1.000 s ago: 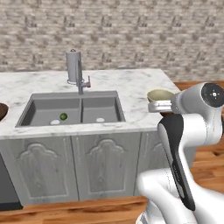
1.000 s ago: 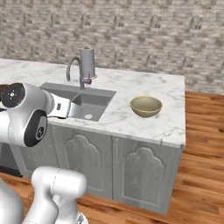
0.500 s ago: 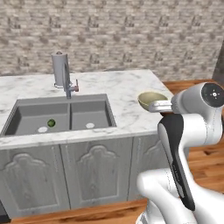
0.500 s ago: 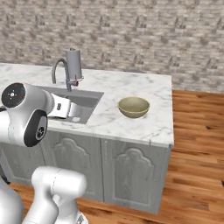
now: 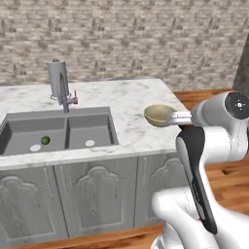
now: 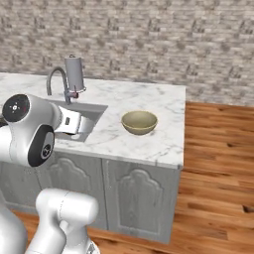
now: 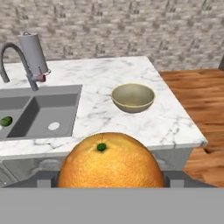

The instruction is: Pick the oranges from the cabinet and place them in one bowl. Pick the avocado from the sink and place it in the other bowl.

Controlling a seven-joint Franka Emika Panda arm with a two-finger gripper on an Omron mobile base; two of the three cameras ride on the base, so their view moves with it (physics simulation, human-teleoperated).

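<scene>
An orange (image 7: 109,162) fills the bottom of the hand view, and my gripper (image 7: 109,178) is shut on it, with a dark fingertip at each side. Ahead on the marble counter stands the pale yellow-beige bowl (image 7: 133,97) (image 5: 159,115) (image 6: 139,122), with nothing in it. It is beyond the orange, near the counter's right end. The avocado (image 5: 45,140) (image 7: 5,121) lies in the left basin of the grey sink (image 5: 87,127) (image 6: 94,108). The cabinet and the other bowl are out of view.
An arched grey faucet (image 5: 59,82) (image 6: 69,79) rises behind the sink. The counter (image 6: 163,144) ends just right of the bowl, with wooden floor (image 6: 218,163) beyond. Carved base cabinet doors (image 5: 92,194) run below, and a stone wall stands behind.
The whole picture has slid left in both base views, so the base has turned to the right. The bowl now sits nearer the arm. The arm's pose looks unchanged.
</scene>
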